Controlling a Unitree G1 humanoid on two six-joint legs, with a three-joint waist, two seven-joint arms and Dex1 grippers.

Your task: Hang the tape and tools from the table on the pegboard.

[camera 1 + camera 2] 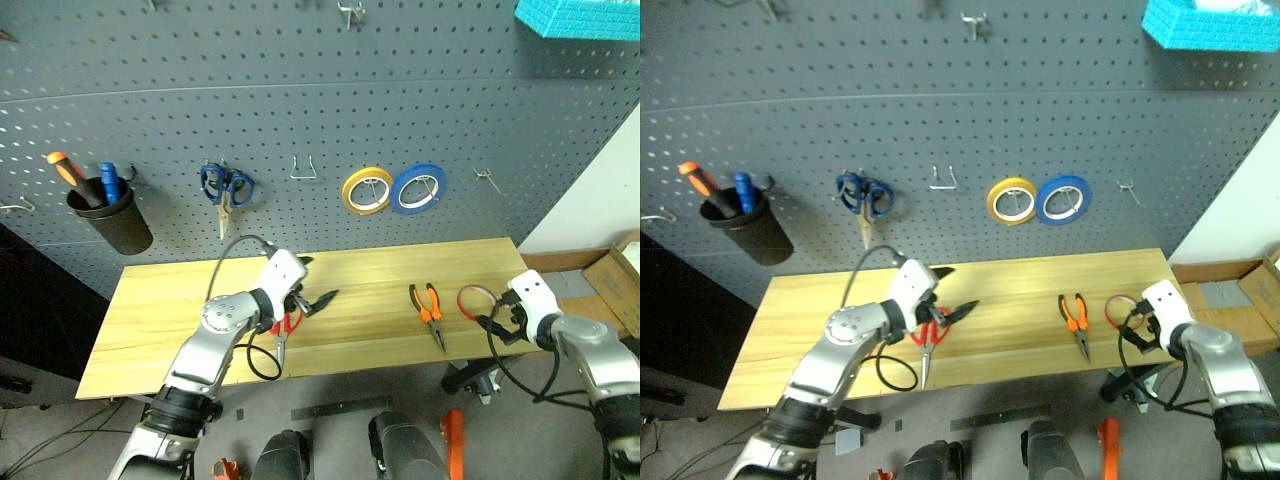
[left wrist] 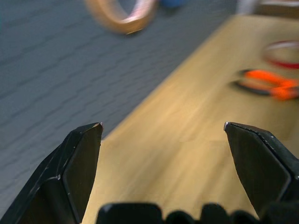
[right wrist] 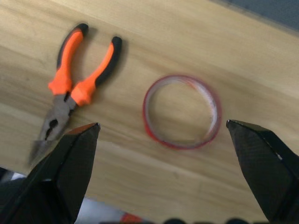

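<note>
- The red-handled scissors (image 1: 927, 343) lie flat near the table's (image 1: 150, 330) front edge, blades towards that edge; the left arm covers much of their handles in the head views.
- The left gripper (image 1: 312, 285) hangs above the table just beyond the scissors, its fingers (image 2: 74, 168) spread wide and empty, aimed along the board towards the right end and tipped slightly down.
- Bare wood lies open between the left gripper and the pliers (image 1: 430, 310), which rest flat, orange-and-black handles towards the pegboard (image 1: 300, 90), tips towards the front edge.
- The red tape (image 3: 181, 111) lies flat just beside the pliers, apart from them, near the table's right end.
- The right gripper (image 1: 498, 322) hovers off the right front corner, angled down at the tape, fingers (image 3: 65, 172) wide apart and holding nothing; its fingertips are hard to make out in the head views.
- On the pegboard hang blue-handled scissors (image 1: 226, 187), a yellow roll (image 1: 367, 190) and a blue roll (image 1: 417, 188); a bare hook (image 1: 303, 170) sits between scissors and yellow roll.
- A black cup (image 1: 112, 220) at the far left holds tool handles whose lower parts are hidden.
- A turquoise bin (image 1: 580, 18) is cut off at the upper right.
</note>
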